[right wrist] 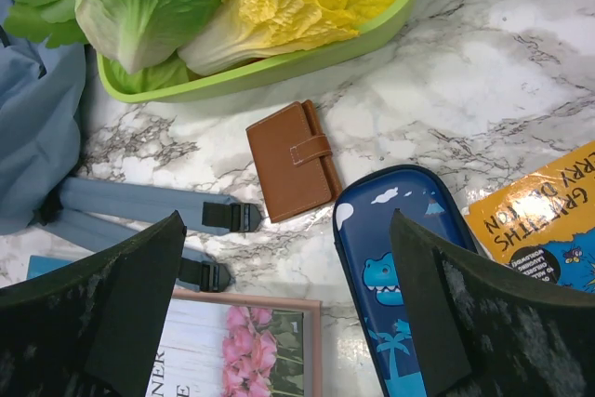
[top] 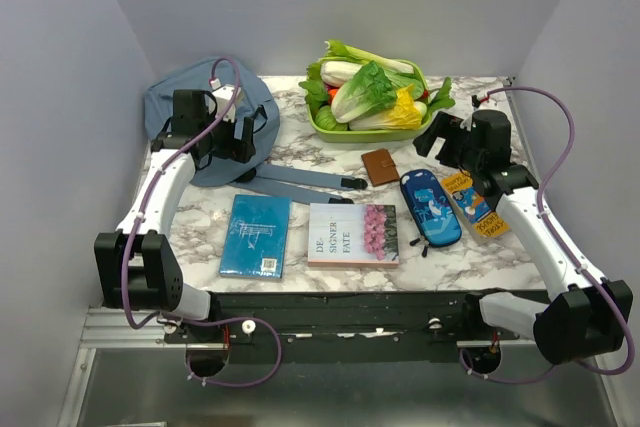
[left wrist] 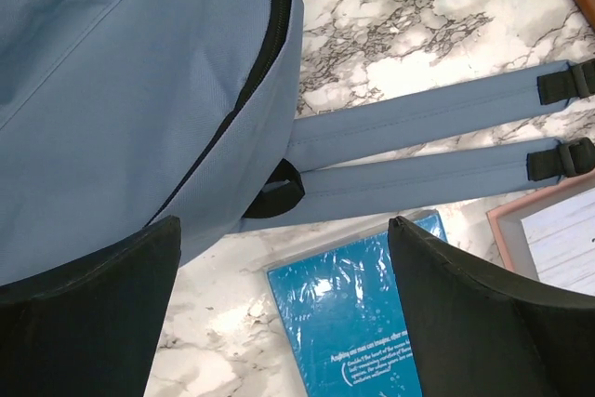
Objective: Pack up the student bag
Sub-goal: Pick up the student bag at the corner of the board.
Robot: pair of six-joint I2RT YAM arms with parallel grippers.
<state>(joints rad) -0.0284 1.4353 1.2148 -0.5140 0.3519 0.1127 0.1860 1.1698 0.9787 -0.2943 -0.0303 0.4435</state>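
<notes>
We locate the student bag [top: 258, 107] lying flat at the back left of the marble table [top: 200, 222]. The left gripper [left wrist: 284, 228] hangs over the bag's near edge, jaws fully apart and holding nothing. In front lies a teal book [top: 256, 235]. The bag's two straps [top: 300, 182] run rightward across the marble, ending above a pink-flowered book [top: 353, 234]. Behind, a green tray [top: 345, 133] carries leafy vegetables. A brown wallet [top: 380, 166] lies just in front of the tray, a blue pencil case [top: 430, 208] beside it. The right gripper [right wrist: 284, 230] is above these two, jaws wide, empty. A yellow booklet [top: 478, 205] lies farthest right.
</notes>
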